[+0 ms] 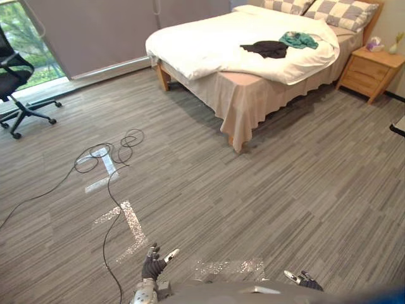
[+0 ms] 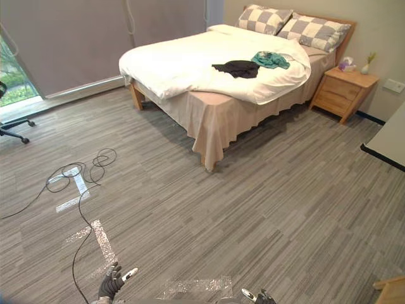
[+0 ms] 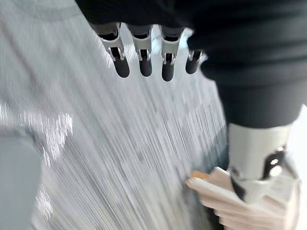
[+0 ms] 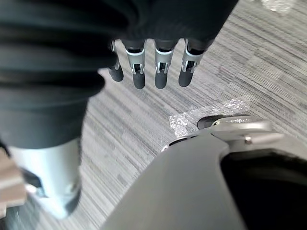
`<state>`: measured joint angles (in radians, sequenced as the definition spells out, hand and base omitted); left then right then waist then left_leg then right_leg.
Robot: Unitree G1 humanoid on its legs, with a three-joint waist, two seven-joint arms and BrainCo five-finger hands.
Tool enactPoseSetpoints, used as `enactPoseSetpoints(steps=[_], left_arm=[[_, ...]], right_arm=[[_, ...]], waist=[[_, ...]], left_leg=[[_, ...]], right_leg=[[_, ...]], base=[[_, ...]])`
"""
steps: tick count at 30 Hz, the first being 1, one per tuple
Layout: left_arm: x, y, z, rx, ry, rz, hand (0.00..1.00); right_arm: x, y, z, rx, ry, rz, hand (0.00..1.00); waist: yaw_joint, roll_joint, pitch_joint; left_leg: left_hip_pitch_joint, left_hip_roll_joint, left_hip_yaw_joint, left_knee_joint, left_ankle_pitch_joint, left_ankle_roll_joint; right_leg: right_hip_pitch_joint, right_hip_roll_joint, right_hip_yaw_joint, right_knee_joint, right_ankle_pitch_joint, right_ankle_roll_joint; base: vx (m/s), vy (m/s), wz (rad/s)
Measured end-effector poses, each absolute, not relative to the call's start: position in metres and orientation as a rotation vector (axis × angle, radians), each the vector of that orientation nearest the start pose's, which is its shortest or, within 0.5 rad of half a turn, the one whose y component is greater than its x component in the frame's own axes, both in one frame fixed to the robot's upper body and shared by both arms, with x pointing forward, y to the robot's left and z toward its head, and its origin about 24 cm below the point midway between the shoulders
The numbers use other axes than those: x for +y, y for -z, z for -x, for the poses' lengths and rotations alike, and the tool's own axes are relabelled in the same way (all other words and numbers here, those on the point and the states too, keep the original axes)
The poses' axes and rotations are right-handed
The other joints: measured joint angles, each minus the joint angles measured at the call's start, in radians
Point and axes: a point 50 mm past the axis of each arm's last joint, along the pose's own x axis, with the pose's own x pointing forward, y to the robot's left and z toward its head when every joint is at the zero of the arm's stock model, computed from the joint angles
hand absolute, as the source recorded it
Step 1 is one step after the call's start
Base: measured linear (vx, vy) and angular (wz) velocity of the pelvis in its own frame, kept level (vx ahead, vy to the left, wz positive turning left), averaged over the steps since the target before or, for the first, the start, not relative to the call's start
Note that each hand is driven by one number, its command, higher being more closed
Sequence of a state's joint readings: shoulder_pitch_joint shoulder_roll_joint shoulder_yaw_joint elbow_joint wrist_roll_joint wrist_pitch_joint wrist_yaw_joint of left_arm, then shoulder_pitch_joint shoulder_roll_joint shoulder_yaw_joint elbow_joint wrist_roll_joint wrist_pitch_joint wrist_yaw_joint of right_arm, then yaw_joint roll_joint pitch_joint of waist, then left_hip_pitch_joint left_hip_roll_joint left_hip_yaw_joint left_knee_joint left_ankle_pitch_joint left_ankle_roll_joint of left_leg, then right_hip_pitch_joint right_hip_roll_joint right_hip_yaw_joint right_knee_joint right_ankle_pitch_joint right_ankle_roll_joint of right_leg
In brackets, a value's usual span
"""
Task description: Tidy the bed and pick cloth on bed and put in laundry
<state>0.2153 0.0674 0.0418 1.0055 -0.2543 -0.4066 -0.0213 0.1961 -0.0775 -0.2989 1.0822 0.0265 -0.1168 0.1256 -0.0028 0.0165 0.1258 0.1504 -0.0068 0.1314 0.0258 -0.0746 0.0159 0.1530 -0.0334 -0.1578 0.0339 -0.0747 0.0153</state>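
Far ahead stands a bed (image 1: 209,57) with a rumpled white duvet and two checked pillows (image 1: 345,12). On the duvet lie a black cloth (image 1: 266,48) and a teal cloth (image 1: 299,40), side by side near the pillows. My left hand (image 1: 152,266) hangs low at the bottom of the eye views, fingers relaxed and empty; its fingers (image 3: 144,60) hang straight over the floor. My right hand (image 1: 302,279) shows at the bottom right, and its fingers (image 4: 160,67) are straight too, holding nothing. Both hands are far from the bed.
A wooden nightstand (image 1: 373,71) with small items stands right of the bed. A black office chair (image 1: 16,76) is at the far left by the window. Tape marks (image 1: 126,225) lie on the grey plank floor. A table edge (image 2: 386,149) juts in at right.
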Motion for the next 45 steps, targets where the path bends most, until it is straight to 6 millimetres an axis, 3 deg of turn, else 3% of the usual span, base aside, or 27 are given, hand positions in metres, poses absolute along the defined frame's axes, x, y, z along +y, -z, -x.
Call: enactPoseSetpoints(steps=[8,15,24,29,34,45], left_arm=[[0.185,0.148,-0.084,0.786,-0.206,0.185,0.0],[0.183,0.154,-0.088,0.895,-0.216,0.208,0.0],[0.19,0.162,-0.083,1.046,-0.384,0.247,0.0],[0.198,0.161,-0.081,1.075,-0.466,0.156,0.0],[0.202,0.164,-0.076,1.163,-0.479,0.187,0.0],[0.218,0.167,-0.052,1.251,-0.452,0.083,0.0]], right_arm=[[-0.215,0.166,-0.041,1.13,0.287,-0.167,0.0],[-0.214,0.166,-0.044,1.126,0.283,-0.166,0.0],[-0.214,0.166,-0.044,1.126,0.277,-0.16,0.0],[-0.213,0.166,-0.045,1.125,0.273,-0.16,0.0],[-0.213,0.166,-0.044,1.125,0.272,-0.16,0.0],[-0.206,0.166,-0.051,1.111,0.267,-0.178,0.0]], waist=[[-0.001,0.001,0.006],[0.012,-0.007,0.012],[0.015,-0.01,0.019],[0.017,-0.014,0.023],[0.017,-0.016,0.023],[0.017,-0.038,0.063]], left_leg=[[0.076,0.003,0.005,-0.061,0.005,-0.002],[0.086,0.005,0.021,-0.062,-0.003,-0.013],[0.1,0.003,0.019,-0.097,0.019,-0.009],[0.111,0.0,0.014,-0.115,0.029,-0.004],[0.113,-0.006,-0.005,-0.121,0.036,0.0],[0.128,-0.011,0.001,-0.121,0.032,-0.005]], right_leg=[[0.065,0.01,-0.017,-0.046,0.009,0.013],[0.073,0.011,-0.015,-0.053,0.01,0.014],[0.077,0.011,-0.02,-0.053,0.008,0.014],[0.08,0.01,-0.028,-0.052,0.004,0.01],[0.081,0.004,-0.048,-0.051,-0.001,0.01],[0.094,-0.001,-0.043,-0.051,-0.001,0.01]], base=[[0.15,-0.015,0.0],[0.03,-0.004,-0.05],[-0.03,-0.001,0.01],[0.0,0.001,0.02],[0.03,0.007,0.12],[0.01,0.003,-0.01]])
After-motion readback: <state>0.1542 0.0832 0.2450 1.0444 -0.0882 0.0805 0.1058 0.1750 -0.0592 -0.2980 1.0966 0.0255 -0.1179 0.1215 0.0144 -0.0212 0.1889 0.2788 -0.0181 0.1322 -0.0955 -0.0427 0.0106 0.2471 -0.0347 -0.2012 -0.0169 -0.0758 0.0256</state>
